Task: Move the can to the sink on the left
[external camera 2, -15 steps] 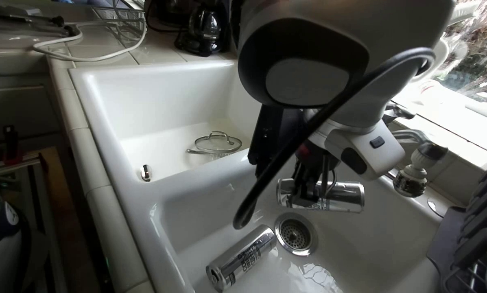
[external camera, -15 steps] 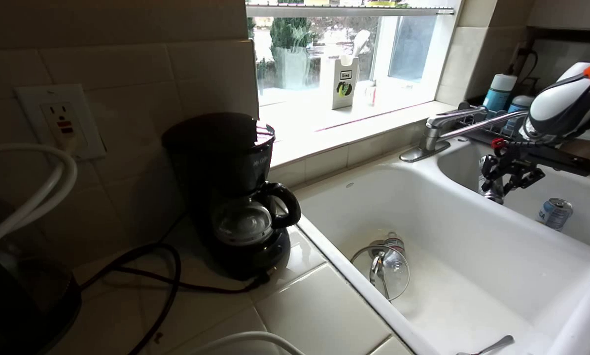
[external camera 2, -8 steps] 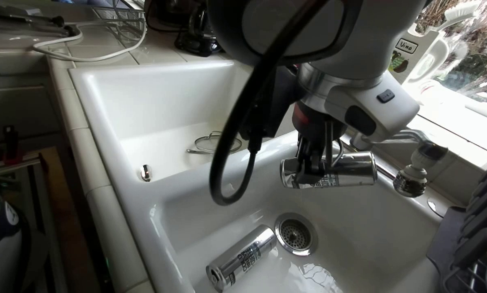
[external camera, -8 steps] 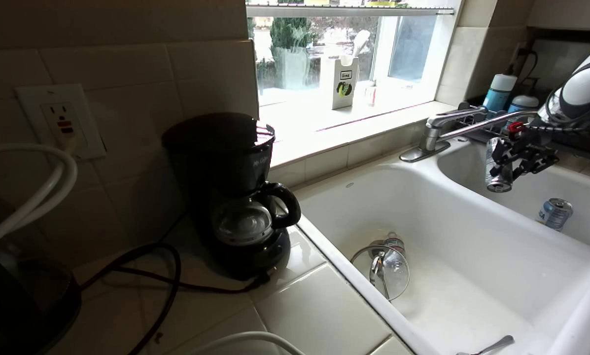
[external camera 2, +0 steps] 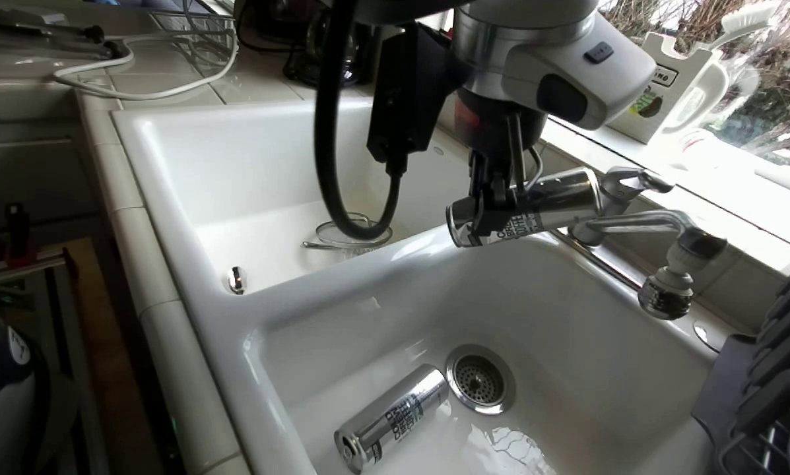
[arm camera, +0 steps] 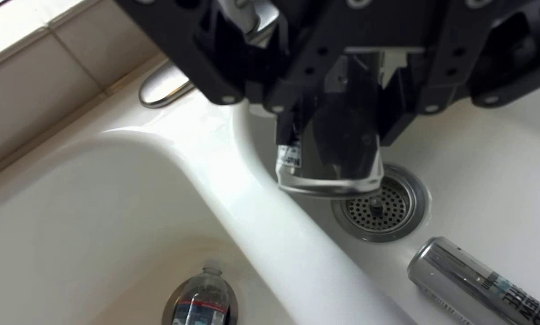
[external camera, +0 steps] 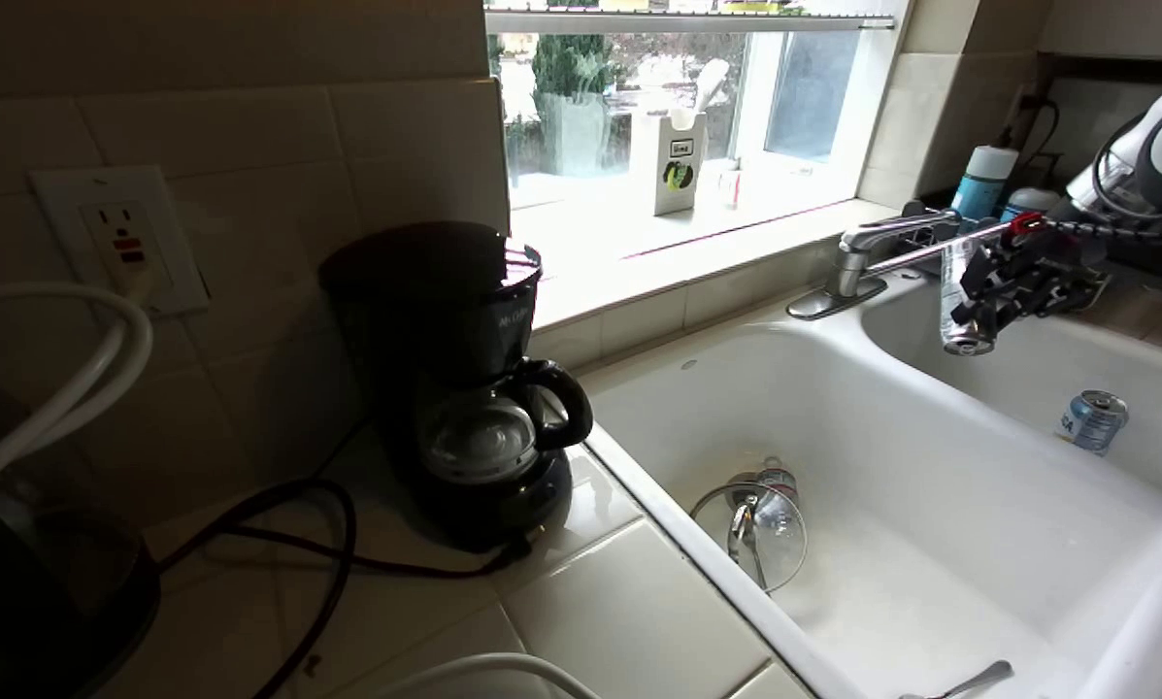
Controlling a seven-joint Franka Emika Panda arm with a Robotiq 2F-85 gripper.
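Observation:
A silver can lies sideways in my gripper [external camera 2: 493, 218]; its side shows in both exterior views [external camera 2: 566, 198] [external camera: 957, 282]. In the wrist view the fingers stand on either side of the can [arm camera: 330, 184], so the gripper [arm camera: 337, 135] is shut on it. The can is in the air over the basin beside the sink, near the divider [arm camera: 238, 180], its far end close to the faucet. The sink on the left [external camera: 862, 582] is the deep white basin with a shiny chrome piece at its bottom; it also shows in an exterior view [external camera 2: 256, 165].
A second can [external camera 2: 391, 419] lies beside the drain [external camera 2: 480, 379] in the adjoining basin. A glass lid [external camera 2: 354, 232], a plastic bottle [arm camera: 202, 298] and a utensil [external camera: 974, 678] are in the sink. The faucet [external camera 2: 658, 221] and dish rack [external camera 2: 777, 382] stand close by.
My gripper has risen with the can out of the adjoining basin, up to about the height of the divider and faucet. The can has tilted slightly. The other objects have not moved.

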